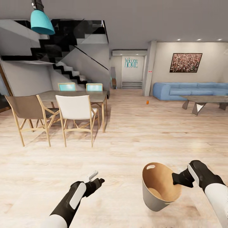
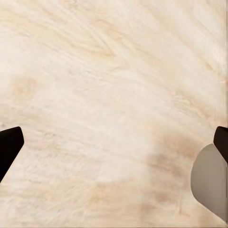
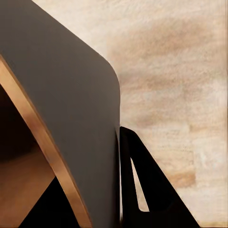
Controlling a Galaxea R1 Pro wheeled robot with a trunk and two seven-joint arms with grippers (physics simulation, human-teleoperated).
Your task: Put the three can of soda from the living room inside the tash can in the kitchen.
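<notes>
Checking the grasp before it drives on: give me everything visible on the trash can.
The tash can is a small tapered round bucket, pale grey outside, tan-brown inside, with an oval handle hole near its far rim. It looks empty as far as the inside shows. It is tilted, mouth leaning toward the robot's right, held above the pale wood floor. The right gripper is clamped on its rim, one finger outside the wall.

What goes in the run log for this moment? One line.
right pincer: shut on trash can rim | left pincer: open | orange soda can: on floor, far ahead
</notes>
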